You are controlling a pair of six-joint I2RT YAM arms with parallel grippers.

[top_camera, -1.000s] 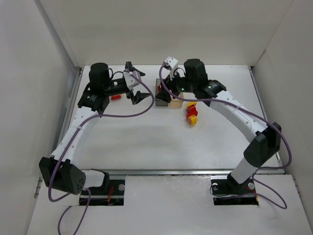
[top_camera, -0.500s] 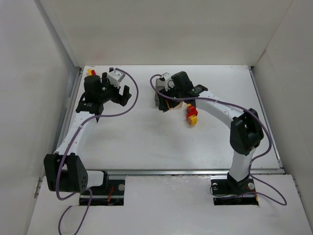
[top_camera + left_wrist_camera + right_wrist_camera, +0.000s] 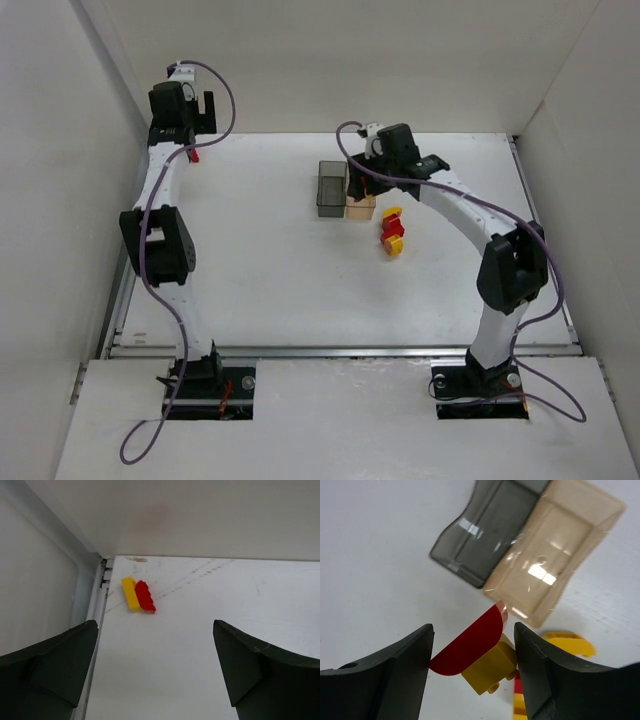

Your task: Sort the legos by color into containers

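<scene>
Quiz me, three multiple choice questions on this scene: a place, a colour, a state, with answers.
1. Where on the white table does the yellow and red plastic brick pair lie? A middle; B far left corner; C near edge.
2. What colour is the translucent plastic bin joined to the smoky grey bin? A blue; B pale amber; C green.
3. The left gripper is: A open, empty; B shut on a brick; C out of view.
Answers: B, the table's corner shows beside it; B, seen from the right wrist; A, jaws wide, nothing between.
</scene>
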